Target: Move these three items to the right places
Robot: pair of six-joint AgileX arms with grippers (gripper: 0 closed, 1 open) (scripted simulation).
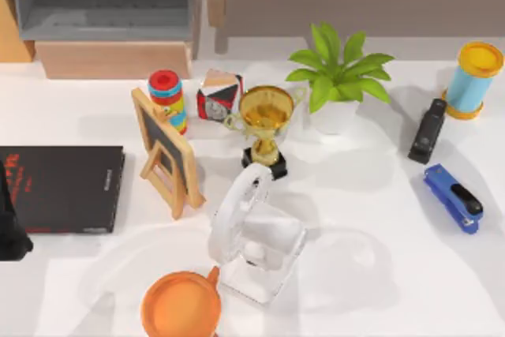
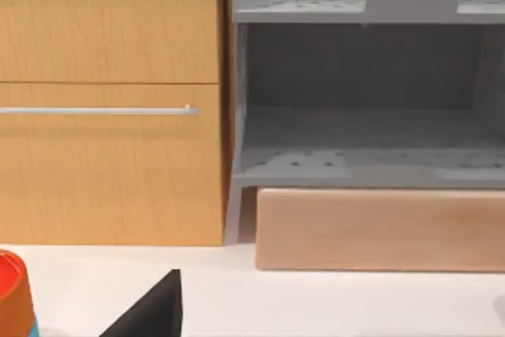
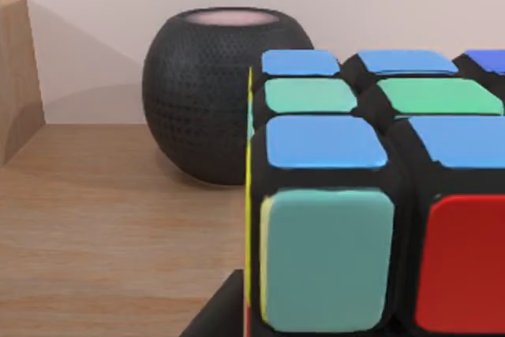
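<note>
Right wrist view: colour cube (image 3: 379, 195) sits close before the camera on a wooden shelf (image 3: 95, 226), with a dark round speaker (image 3: 207, 96) just behind it at 10 o'clock. Top view: left arm (image 1: 12, 230) parked at 9 o'clock edge beside black book (image 1: 63, 187). Neither gripper's finger state can be told.

The top camera looks down at a slant on the white surface (image 1: 379, 219), the left wrist camera faces the grey shelf (image 2: 363, 163) both share, and the right wrist camera sits close against a colour cube (image 3: 379, 195).

A multicoloured puzzle cube (image 3: 379, 195) sits on a wooden shelf just beside a round black speaker (image 3: 209, 92).
</note>
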